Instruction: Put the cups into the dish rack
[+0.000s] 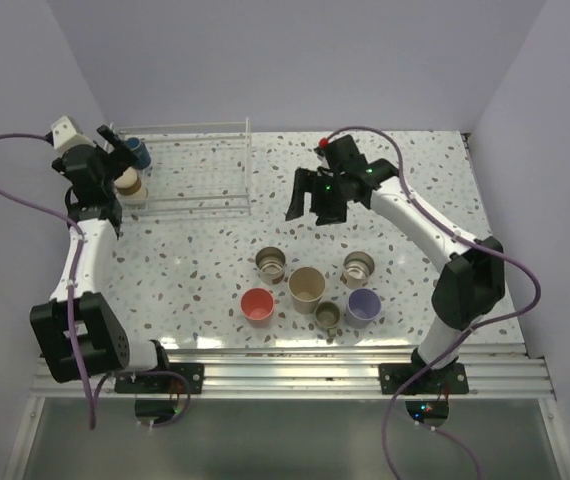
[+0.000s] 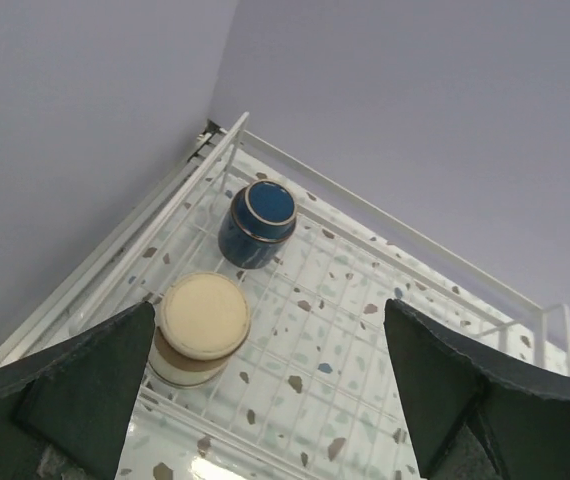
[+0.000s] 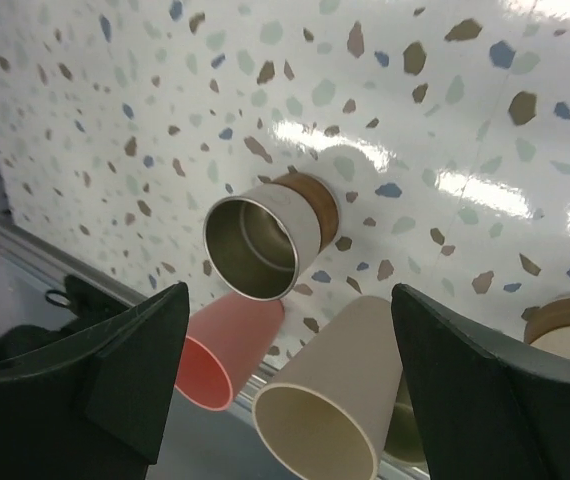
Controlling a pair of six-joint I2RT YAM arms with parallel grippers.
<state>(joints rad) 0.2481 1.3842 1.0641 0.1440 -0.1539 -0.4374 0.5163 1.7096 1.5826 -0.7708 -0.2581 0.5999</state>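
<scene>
right gripper [image 1: 313, 215], left gripper [image 2: 267, 310]: spread, empty | next: steel cup [image 1: 270, 263], 7 o'clock of right gripper | straddle rim, miss beige cup [image 1: 306, 286]

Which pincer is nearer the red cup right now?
Right. The right pincer hovers over the table just beyond the red cup; the left pincer is far off, over the dish rack's left end.
</scene>
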